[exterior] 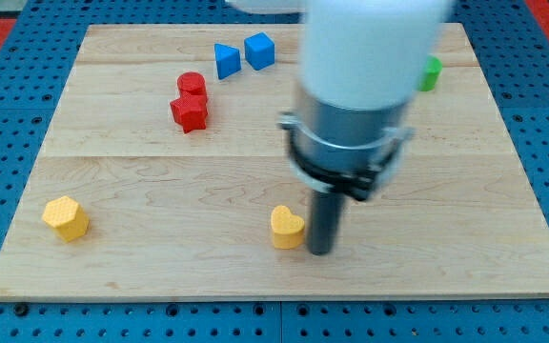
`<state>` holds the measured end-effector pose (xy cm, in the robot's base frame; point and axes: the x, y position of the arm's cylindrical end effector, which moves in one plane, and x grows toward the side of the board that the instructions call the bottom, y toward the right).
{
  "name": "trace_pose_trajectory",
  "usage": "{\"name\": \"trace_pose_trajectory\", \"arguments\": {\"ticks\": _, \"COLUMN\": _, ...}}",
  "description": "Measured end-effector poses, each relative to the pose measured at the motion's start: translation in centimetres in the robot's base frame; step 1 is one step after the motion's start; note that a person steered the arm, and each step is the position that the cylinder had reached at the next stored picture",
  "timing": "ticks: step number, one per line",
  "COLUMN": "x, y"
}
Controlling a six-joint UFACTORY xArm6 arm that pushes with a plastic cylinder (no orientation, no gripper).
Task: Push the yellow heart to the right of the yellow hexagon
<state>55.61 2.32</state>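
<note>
The yellow heart (287, 228) lies on the wooden board (160, 171) near the view's bottom centre. The yellow hexagon (66, 218) lies far to the view's left of it, near the board's bottom left corner. My tip (321, 252) stands just to the view's right of the yellow heart, touching or almost touching its right side. The arm's white and grey body (355, 105) rises above it and hides part of the board behind.
A red cylinder (192, 85) and a red star-like block (190, 112) sit together at upper left. A blue triangle (226, 60) and a blue cube (259, 50) sit near the top edge. A green block (431, 73) shows partly at the arm's right.
</note>
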Motion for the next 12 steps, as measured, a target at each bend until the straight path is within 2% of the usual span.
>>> {"name": "trace_pose_trajectory", "arguments": {"ticks": 1, "x": -2.9, "y": -2.9}}
{"name": "trace_pose_trajectory", "arguments": {"ticks": 3, "x": -4.5, "y": -10.4}}
{"name": "trace_pose_trajectory", "arguments": {"ticks": 4, "x": -7.3, "y": -11.5}}
{"name": "trace_pose_trajectory", "arguments": {"ticks": 5, "x": -5.8, "y": -18.4}}
{"name": "trace_pose_trajectory", "arguments": {"ticks": 6, "x": -6.8, "y": -15.9}}
{"name": "trace_pose_trajectory", "arguments": {"ticks": 7, "x": -6.1, "y": -9.7}}
{"name": "trace_pose_trajectory", "arguments": {"ticks": 8, "x": -0.5, "y": -12.5}}
{"name": "trace_pose_trajectory", "arguments": {"ticks": 9, "x": -0.4, "y": -17.3}}
{"name": "trace_pose_trajectory", "arguments": {"ticks": 10, "x": 0.1, "y": -14.5}}
{"name": "trace_pose_trajectory", "arguments": {"ticks": 11, "x": -1.7, "y": -11.7}}
{"name": "trace_pose_trajectory", "arguments": {"ticks": 12, "x": -5.3, "y": -11.9}}
